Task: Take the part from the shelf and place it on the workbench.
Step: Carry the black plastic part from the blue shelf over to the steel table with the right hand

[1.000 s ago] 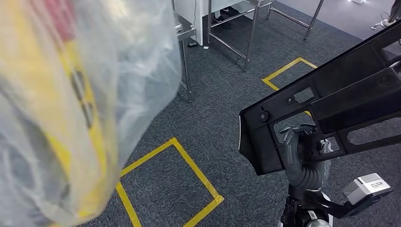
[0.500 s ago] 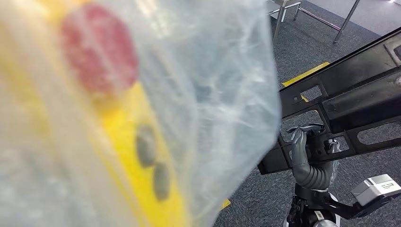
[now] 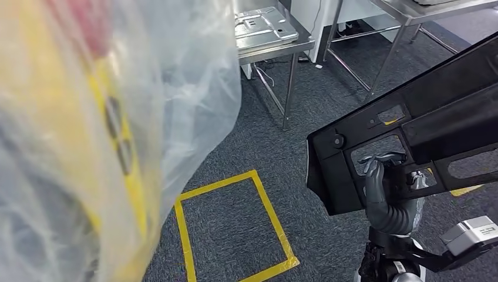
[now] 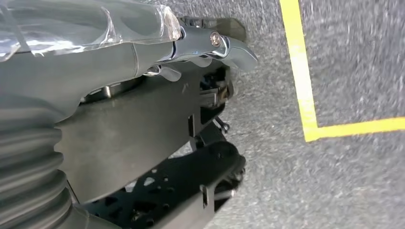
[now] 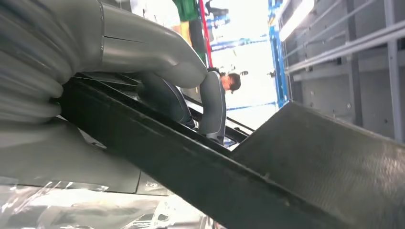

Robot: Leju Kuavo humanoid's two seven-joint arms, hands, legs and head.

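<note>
Part (image 3: 411, 123) off shelf, held aloft over the carpet in right hand (image 3: 387, 194), fingers through a cutout; left hand (image 4: 71, 119) state unclear; steel workbench (image 3: 276, 44) ahead, placement remains.

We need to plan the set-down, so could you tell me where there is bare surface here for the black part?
Bare carpet lies inside the yellow tape rectangle and between it and the steel table. That table top already carries a metal tray. The plastic-wrapped bundle crowds one side; the right hand holds the black part.
</note>
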